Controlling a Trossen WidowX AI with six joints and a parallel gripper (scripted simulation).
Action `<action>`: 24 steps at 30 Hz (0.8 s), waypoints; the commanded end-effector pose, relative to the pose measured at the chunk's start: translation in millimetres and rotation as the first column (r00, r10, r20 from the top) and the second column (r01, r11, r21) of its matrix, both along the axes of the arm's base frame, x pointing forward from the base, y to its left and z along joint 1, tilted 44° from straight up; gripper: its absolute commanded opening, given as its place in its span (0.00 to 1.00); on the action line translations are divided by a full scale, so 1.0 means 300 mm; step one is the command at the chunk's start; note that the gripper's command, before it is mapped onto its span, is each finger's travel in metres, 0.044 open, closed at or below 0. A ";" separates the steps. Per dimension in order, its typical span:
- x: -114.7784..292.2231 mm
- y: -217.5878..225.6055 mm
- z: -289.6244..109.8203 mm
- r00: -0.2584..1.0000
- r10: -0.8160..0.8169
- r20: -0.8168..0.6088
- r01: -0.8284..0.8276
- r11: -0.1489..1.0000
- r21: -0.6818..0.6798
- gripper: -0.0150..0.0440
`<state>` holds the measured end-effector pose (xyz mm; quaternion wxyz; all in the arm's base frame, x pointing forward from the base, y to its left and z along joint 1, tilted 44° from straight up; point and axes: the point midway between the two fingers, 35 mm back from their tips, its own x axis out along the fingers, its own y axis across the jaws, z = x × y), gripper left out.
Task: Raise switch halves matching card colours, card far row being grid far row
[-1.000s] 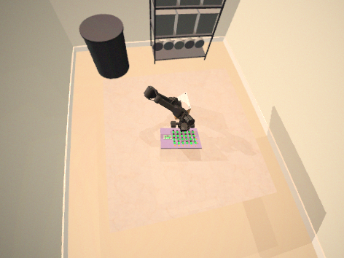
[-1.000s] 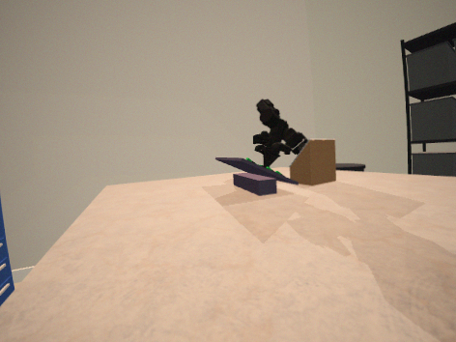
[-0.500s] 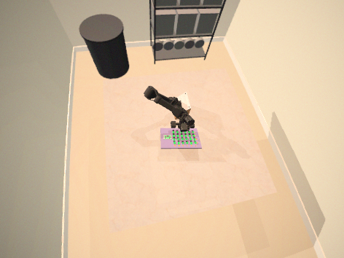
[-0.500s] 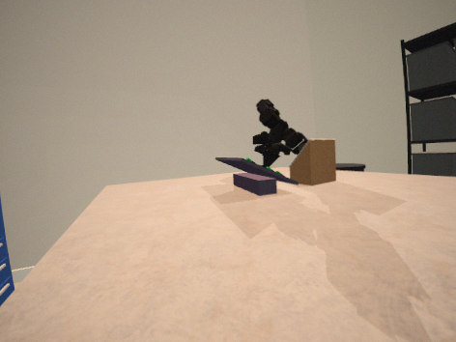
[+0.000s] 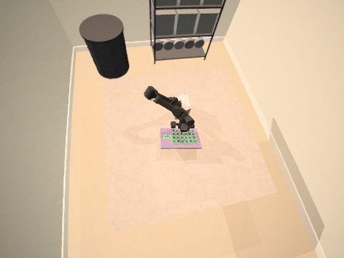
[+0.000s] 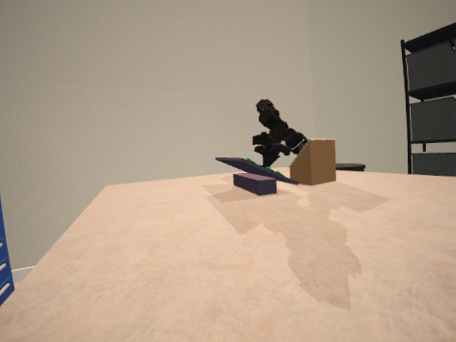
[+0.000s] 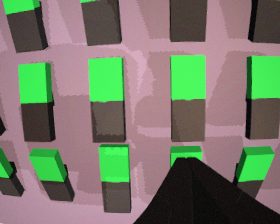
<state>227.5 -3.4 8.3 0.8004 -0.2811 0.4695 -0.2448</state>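
The purple switch panel [image 5: 164, 144] [image 6: 232, 160] [image 7: 150, 97] lies tilted in front of the arm and carries a grid of rocker switches [image 5: 186, 138], each half green and half dark grey. The small card [image 5: 167, 137] sits on the panel beside the grid; it does not show in the wrist view. My gripper [image 5: 181, 129] [image 6: 266, 162] [image 7: 185, 166] is shut and empty. Its tip is down at the grid's nearest row and covers most of one switch [image 7: 186, 152], third from the left in the wrist view. I cannot tell whether it touches. A neighbouring switch [image 7: 115, 178] is in full view.
A purple block [image 6: 254, 183] props the panel up. The arm's brown wedge mount [image 6: 314, 167] stands just behind it. A dark cylinder bin [image 5: 104, 46] and a black shelf rack [image 5: 182, 19] [image 6: 430, 102] stand far back. A blue cabinet edge [image 6: 4, 267] shows at the left.
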 end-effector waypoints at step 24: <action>-0.126 0.071 0.183 1.000 0.020 0.010 -0.020 1.000 -0.004 0.25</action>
